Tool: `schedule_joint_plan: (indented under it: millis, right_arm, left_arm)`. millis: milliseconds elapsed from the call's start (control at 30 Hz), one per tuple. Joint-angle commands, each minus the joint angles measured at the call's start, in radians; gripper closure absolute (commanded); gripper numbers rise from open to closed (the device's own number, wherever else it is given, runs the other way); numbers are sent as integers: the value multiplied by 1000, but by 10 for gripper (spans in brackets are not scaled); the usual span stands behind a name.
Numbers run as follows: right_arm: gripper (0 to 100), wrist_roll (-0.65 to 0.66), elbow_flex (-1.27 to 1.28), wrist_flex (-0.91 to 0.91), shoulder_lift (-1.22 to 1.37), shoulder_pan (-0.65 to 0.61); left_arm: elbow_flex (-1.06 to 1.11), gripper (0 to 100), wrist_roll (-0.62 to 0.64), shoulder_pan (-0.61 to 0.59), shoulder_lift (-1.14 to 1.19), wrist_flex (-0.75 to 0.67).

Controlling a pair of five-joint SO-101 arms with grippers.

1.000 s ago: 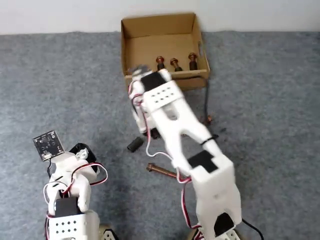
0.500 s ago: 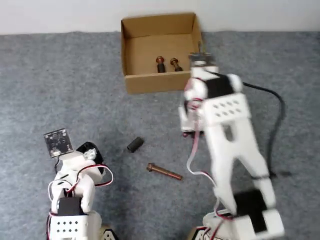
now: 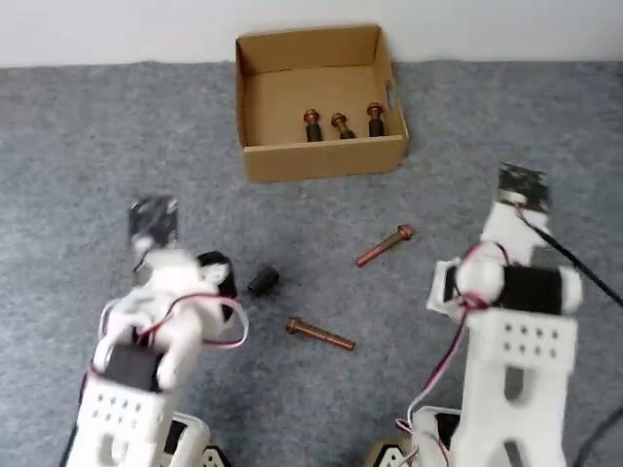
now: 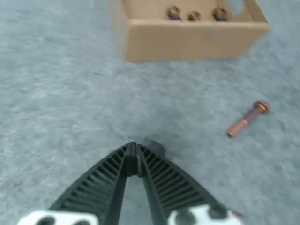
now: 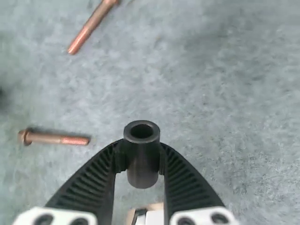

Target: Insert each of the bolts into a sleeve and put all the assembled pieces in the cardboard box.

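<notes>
– cardboard box (image 3: 321, 161): how full is it?
– three assembled pieces (image 3: 342, 124) stand in a row just behind its front wall. two bare ones lie on the grey bench (image 3: 97, 146), well apart: the far bolt (image 3: 384, 245) toward the box, the near bolt (image 3: 319, 335) closer to my bases.
– and your end effectors?
– my right end effector (image 5: 141, 149) is pinching a black sleeve (image 5: 141, 164), its open bore turned toward my wrist camera. my left end effector (image 4: 133, 154) is pressed together on nothing, just short of a second sleeve (image 3: 263, 282) lying on the bench.
– so which step is this?
– i'd judge it's the fourth piece: sleeve in hand, bolt not yet picked.
– what does the next move call for?
– probably my left spreading, closing on a bolt near its head, then lining the shank up with the bore my right holds. that bore looks snug, so a tilted approach would likely catch the threads on the rim. the loose sleeve also sits close to my left; a careless sweep could roll it away.
</notes>
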Motion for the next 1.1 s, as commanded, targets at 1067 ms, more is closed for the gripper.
schedule_joint_plan:
  millis: [1067]
  right_arm:
    - [990, 187, 453, -145, -553, 331]
  left_arm:
    - [-1790, 882, -445, 379, 1800, 565]
